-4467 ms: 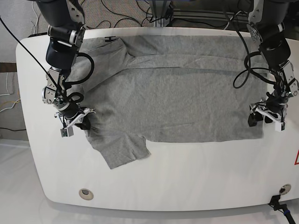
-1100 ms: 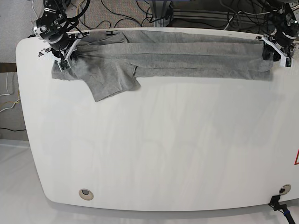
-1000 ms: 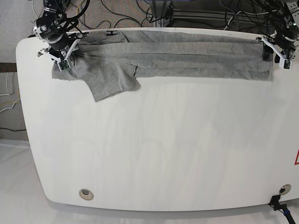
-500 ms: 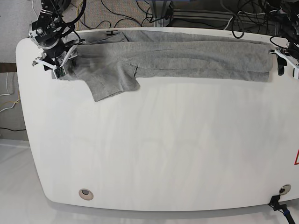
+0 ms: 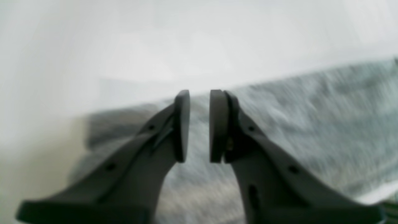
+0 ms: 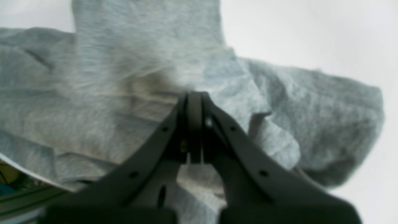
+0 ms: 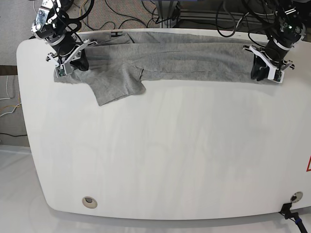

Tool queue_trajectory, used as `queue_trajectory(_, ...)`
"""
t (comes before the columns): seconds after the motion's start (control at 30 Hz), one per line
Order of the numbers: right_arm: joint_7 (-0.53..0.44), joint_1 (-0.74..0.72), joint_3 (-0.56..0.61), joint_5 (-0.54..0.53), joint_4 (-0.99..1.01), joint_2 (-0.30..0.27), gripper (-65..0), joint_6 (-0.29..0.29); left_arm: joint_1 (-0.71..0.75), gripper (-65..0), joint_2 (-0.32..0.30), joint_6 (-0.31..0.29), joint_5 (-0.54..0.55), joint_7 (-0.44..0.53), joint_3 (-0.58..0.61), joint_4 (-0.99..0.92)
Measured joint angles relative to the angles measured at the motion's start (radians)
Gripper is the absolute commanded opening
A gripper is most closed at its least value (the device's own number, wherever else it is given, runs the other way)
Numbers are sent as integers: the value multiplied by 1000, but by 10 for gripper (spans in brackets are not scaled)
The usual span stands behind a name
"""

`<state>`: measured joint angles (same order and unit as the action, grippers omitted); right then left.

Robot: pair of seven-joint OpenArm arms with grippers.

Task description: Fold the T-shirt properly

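At the white table's far edge, the right gripper is hovering clenched and empty over the grey cotton T-shirt, folded into a band, one sleeve unfolded, while the left gripper is hanging nearly closed.

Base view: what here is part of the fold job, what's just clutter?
Job:
- grey T-shirt, folded into a band along the far table edge
- left gripper, jaws nearly closed, over the hem end
- right gripper, shut at the sleeve end

Clutter:
- cables behind the white table

Bright, even light; both wrist views are blurred.
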<state>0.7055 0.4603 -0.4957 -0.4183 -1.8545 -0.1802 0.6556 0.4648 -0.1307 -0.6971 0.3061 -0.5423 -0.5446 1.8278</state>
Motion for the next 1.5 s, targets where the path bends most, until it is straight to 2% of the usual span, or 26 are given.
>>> queue_trajectory(0.13, 2, -18, 4, 0, 103, 1, -650, 2, -16, -650, 0, 0, -86, 6, 46, -76)
queue_trajectory(0.2, -19, -41, 2, 0, 167, 2, -650, 28, -37, -650, 0, 0, -117, 0, 53, -138)
queue_trajectory(0.37, -128, -89, 0, -35, 312, -12, -650, 53, -98, -650, -13, -3, -88, 114, 55, -274)
queue_trajectory(0.43, -143, -113, -1, -38, 348, -15, -650, 62, -120, -650, -43, -16, -73, 145, 67, -325)
queue_trajectory(0.53, -159, -170, -2, -11, 407, -19, -650, 73, -185, -650, -70, -23, -54, 151, 85, -390)
queue_trajectory(0.67, -216, -246, 0, 23, 490, -34, -650, 79, -249, -650, -71, -26, -52, 156, 87, -455)
queue_trajectory(0.83, -259, -320, 0, 14, 596, -56, -650, 98, -331, -650, -81, -34, -53, 156, 89, -542)
queue_trajectory(1.1, -258, -345, 4, 30, 596, -60, -650, 82, -331, -650, -78, -33, -60, 142, 91, -527)
queue_trajectory(1.27, -178, -325, 5, 88, 463, -40, -650, 50, -290, -650, -76, 2, -122, 83, 91, -418)
queue_trajectory(1.33, -162, -320, 4, 134, 412, -27, -650, 41, -280, -650, -75, 0, -127, 72, 89, -389)
queue_trajectory(1.37, -162, -321, 4, 176, 389, -17, -650, 42, -280, -650, -68, 22, -130, 68, 89, -378)
queue_trajectory(1.43, -186, -324, -2, 281, 349, 30, -650, 39, -274, -650, -51, 76, -169, 105, 91, -354)
queue_trajectory(1.5, -220, -323, 2, 365, 322, 84, -650, 39, -265, -650, -40, 80, -211, 179, 92, -334)
